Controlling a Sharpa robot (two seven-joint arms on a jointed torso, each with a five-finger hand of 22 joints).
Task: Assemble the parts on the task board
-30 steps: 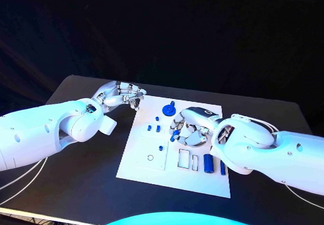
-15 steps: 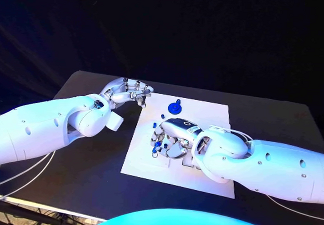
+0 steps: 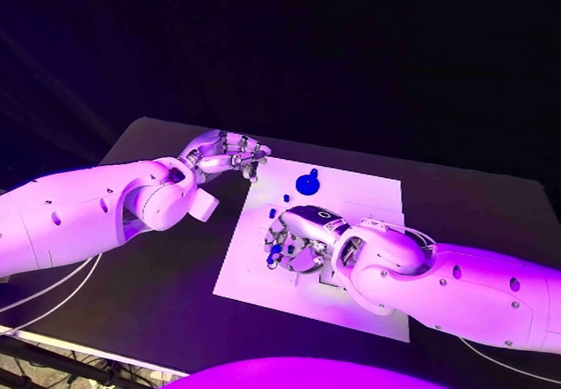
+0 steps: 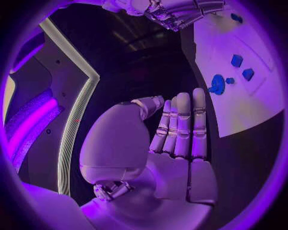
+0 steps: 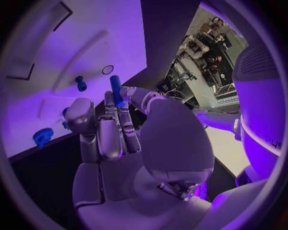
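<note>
A blue peg (image 5: pixel 116 91) is pinched in the fingers of the right hand (image 3: pixel 298 238) above the middle of the white board (image 3: pixel 356 198). The left hand (image 3: pixel 228 155) is kept empty, fingers straight, just off the board's far left corner, near the blue gear (image 3: pixel 307 183) lying on the board.

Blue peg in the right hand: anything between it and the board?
Nothing visible. The right hand holds the blue peg at its fingertips above bare white task board; the small ring hole nearby looks unobstructed.
</note>
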